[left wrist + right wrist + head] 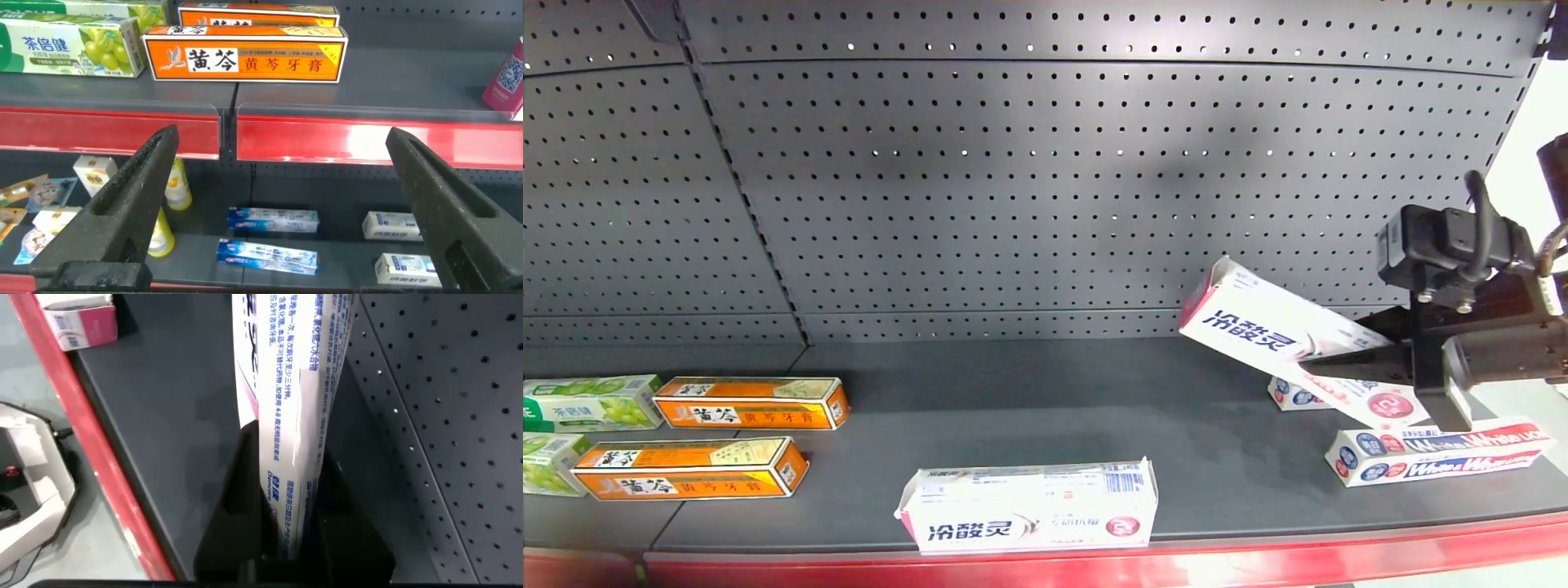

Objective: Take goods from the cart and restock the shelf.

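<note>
My right gripper (1339, 363) is shut on a white and pink toothpaste box (1274, 327), which is tilted with its far end raised above the right part of the grey shelf (1029, 400). In the right wrist view the same box (286, 392) stands on edge, clamped by the right gripper (286, 514), close to the pegboard back. A matching box (1029, 510) lies at the shelf's front centre. My left gripper (282, 135) is open and empty, level with the red shelf edge (327, 139), below the orange boxes (245, 55).
Two blue and white boxes (1437, 453) lie under and in front of the held box. Two orange boxes (752, 402) and green boxes (592, 402) lie at the left. The pegboard wall (1045, 204) closes the back. A lower shelf holds more boxes (274, 220).
</note>
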Controlling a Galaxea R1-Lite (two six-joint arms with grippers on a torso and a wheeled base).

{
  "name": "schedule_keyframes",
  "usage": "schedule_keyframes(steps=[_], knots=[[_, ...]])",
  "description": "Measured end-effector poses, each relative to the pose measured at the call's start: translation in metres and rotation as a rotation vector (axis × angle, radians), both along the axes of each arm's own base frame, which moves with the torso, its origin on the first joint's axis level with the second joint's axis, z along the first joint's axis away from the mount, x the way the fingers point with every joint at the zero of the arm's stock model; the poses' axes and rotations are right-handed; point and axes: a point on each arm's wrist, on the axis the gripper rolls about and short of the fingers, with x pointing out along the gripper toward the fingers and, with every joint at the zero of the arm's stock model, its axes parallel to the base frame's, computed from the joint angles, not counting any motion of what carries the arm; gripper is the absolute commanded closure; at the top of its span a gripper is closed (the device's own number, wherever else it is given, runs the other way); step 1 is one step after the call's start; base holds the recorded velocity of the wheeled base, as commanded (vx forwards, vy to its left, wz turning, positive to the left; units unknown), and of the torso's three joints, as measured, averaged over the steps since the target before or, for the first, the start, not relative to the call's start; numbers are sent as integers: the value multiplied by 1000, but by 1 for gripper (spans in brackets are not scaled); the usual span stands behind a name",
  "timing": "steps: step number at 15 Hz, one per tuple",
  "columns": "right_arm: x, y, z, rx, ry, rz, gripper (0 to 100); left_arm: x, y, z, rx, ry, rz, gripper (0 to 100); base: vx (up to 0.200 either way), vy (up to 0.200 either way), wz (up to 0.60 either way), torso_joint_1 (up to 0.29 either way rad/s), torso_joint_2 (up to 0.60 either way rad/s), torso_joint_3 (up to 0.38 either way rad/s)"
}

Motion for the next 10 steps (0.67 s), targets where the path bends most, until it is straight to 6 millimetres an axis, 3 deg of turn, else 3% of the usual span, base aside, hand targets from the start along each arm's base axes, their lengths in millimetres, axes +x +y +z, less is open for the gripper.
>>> schedule_keyframes(steps=[10], knots=[[43,44,-12,-66,51,125,100,0,0,0,0,0,0,0,0,0,0,0,0,0]])
